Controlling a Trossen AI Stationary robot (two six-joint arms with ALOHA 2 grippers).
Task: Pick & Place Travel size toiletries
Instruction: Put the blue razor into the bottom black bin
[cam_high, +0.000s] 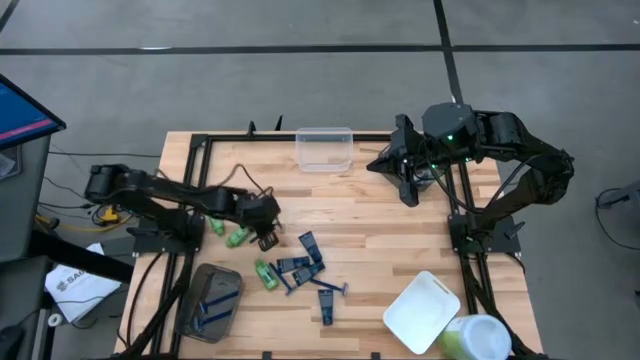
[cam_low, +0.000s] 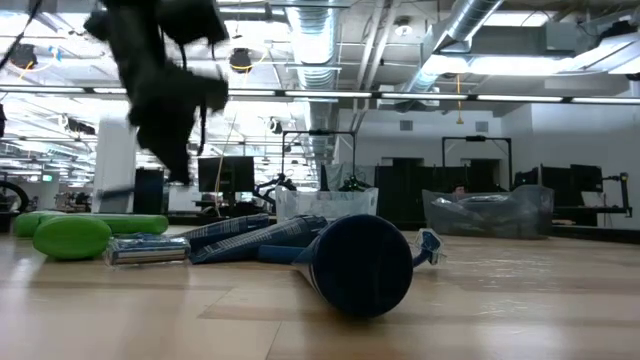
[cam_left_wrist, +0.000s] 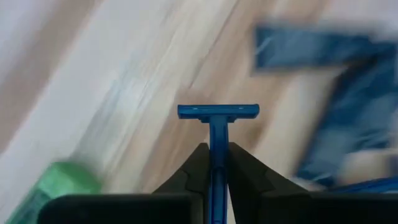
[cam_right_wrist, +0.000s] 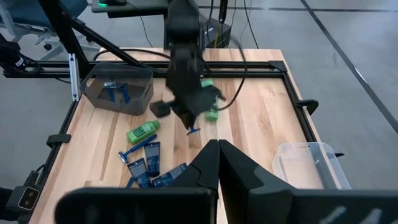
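Note:
My left gripper (cam_high: 267, 238) hovers over the table's left middle, shut on a thin blue razor (cam_left_wrist: 217, 113). From the right wrist view the razor (cam_right_wrist: 193, 130) shows just below its fingers. Green mini bottles (cam_high: 238, 237) (cam_high: 268, 274) lie beside and in front of it on the wood. Flat navy tubes (cam_high: 310, 247) and more razors (cam_high: 330, 289) lie scattered to its right. In the low view a navy tube's round end (cam_low: 362, 265) fills the foreground. My right gripper (cam_right_wrist: 217, 152) is shut and waits high at the far right (cam_high: 405, 182). My left gripper pinches the razor's handle (cam_left_wrist: 217, 155) between its two fingers, which lie along the handle. The head (cam_left_wrist: 217, 112) sticks out past the fingertips, crosswise. The razor is lifted clear of the table, pointing down from the gripper.
A grey tub (cam_high: 208, 300) holding blue razors sits at the near left. A clear tub (cam_high: 323, 148) stands at the far middle, a white tub (cam_high: 422, 312) and a green-white object (cam_high: 475, 337) at the near right. Bare wood lies between the tubes and the right arm.

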